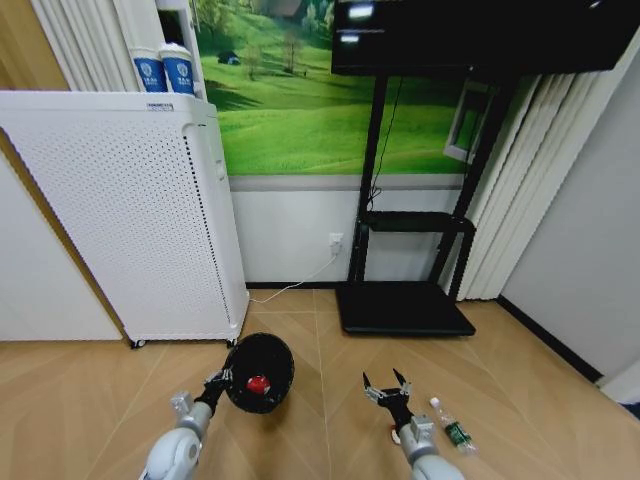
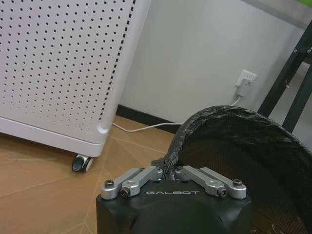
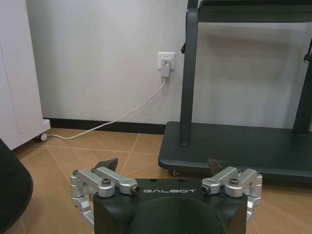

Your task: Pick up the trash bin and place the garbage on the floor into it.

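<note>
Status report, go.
Left gripper shut on bin rim, red wad inside. Right gripper open, empty, above floor. Bottle beside right arm. Nothing blocking.

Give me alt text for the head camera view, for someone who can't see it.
The left gripper holds the black trash bin by its rim, a red wad inside. The right gripper is open over the floor, beside a clear bottle.

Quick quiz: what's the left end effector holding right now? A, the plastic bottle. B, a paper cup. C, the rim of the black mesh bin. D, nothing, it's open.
C: the left end effector is shut on the rim of the bin, while the bottle lies on the floor.
</note>
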